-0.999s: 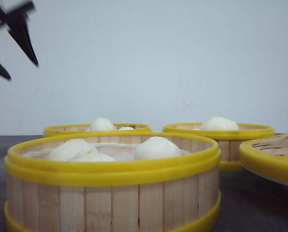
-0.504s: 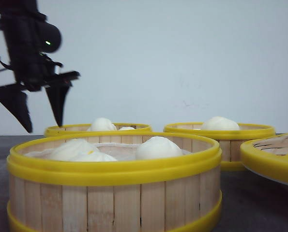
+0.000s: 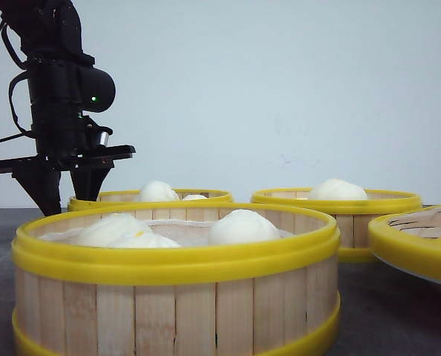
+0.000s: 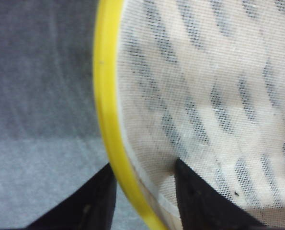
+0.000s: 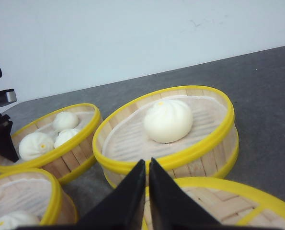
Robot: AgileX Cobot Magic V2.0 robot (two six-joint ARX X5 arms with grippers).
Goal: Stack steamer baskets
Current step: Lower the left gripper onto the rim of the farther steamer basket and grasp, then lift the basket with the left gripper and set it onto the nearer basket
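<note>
Grey tabletop (image 5: 271, 76) and pale wall are seen behind three baskets: near (image 3: 174, 278), far left (image 3: 150, 197), far right (image 3: 337, 211), all still unstacked. Over the last second the left gripper (image 3: 66, 185) has been lowered to the far-left basket, jaws apart astride its rim (image 4: 105, 120), so a grasp seems imminent. The right gripper (image 5: 147, 191) is held with jaws together above the lid (image 5: 219, 206).
</note>
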